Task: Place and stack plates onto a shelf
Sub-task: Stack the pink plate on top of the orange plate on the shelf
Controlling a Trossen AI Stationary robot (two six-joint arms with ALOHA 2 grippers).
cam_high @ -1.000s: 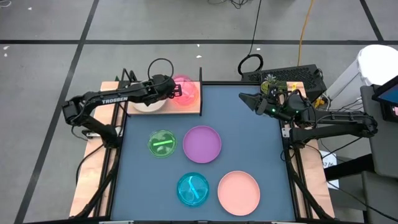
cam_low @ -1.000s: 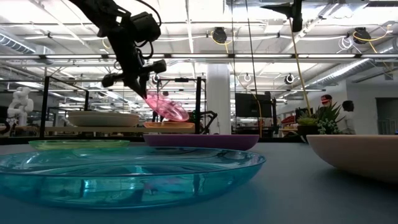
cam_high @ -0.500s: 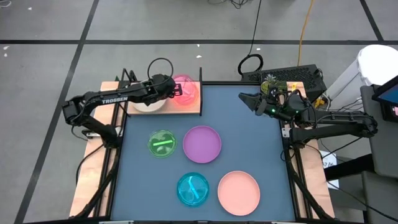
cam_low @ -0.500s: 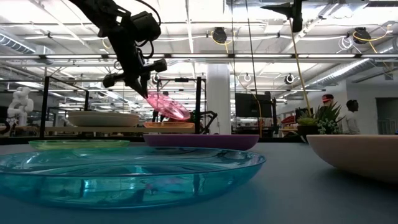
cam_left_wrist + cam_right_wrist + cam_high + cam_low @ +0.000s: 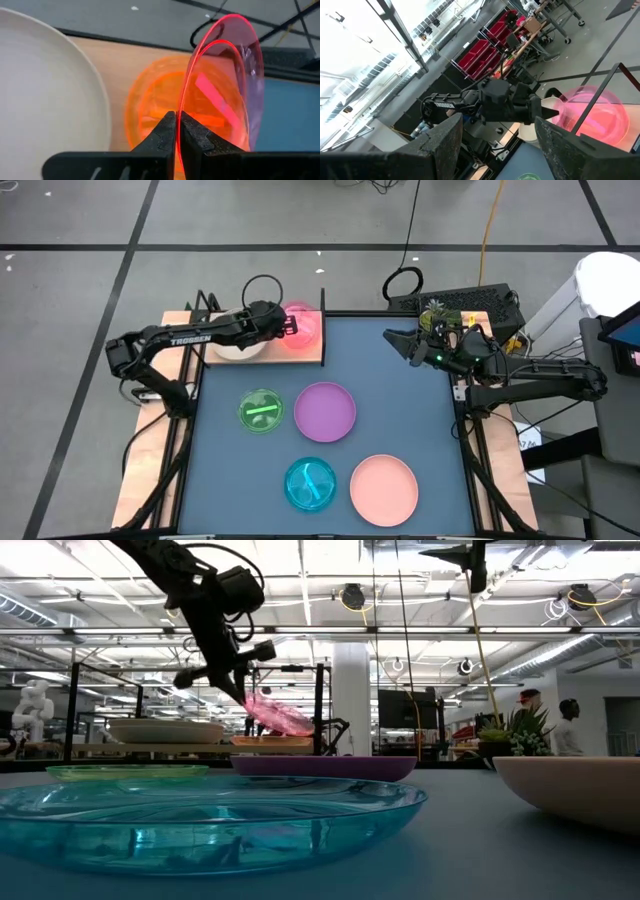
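Nearest the front edge of the dark blue tabletop (image 5: 400, 380) lie the round transparent teal plastic plate (image 5: 310, 484) and, beside it toward the right corner, the larger salmon pink plastic plate (image 5: 384, 488); behind them, mid-table, the small green plastic plate (image 5: 260, 410) and the larger purple plastic plate (image 5: 325, 411) rest side by side, all four not yet shelved. At the far left corner stands the light wooden shelf board (image 5: 310, 352), with a cream plate (image 5: 236, 348) on its left half. The step in hand looks to be stacking: the left gripper (image 5: 283, 327) is clamped on the rim of the translucent magenta plastic plate (image 5: 300, 325), held tilted above the shelf's right half. The next move probably calls for letting go of the plate while it is still tilted. The right gripper (image 5: 398, 340) waits with its fingers apart, holding nothing, near the far right corner. From overhead the magenta plate hides what lies under it; the left wrist view shows an orange translucent plastic plate (image 5: 150, 112) already on the board beneath, with the dark fingers (image 5: 165, 135) pinching the magenta rim edge-on. The low view alone shows the gap between the tilted plate and the orange one.
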